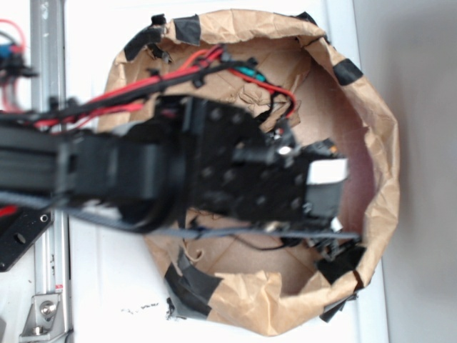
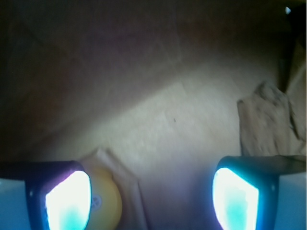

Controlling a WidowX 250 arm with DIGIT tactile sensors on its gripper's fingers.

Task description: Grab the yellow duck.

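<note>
In the wrist view, the yellow duck (image 2: 106, 201) shows only as a rounded pale-yellow body with a small round mark, low on the left. It lies against the inner side of my left finger (image 2: 67, 201). My gripper (image 2: 152, 196) is open, its fingers wide apart, with bare brown paper across most of the gap and the duck at its left end. The right finger (image 2: 237, 201) stands well away from the duck. In the exterior view my arm (image 1: 235, 171) covers the middle of the paper bowl (image 1: 378, 143) and hides both the duck and the fingers.
A brown rough lump (image 2: 264, 120) lies ahead on the right of the bowl floor. The crumpled paper wall, held with black tape (image 1: 193, 286), rings the bowl. Red and black cables (image 1: 178, 71) run along the arm. A metal rail (image 1: 50, 50) stands at the left.
</note>
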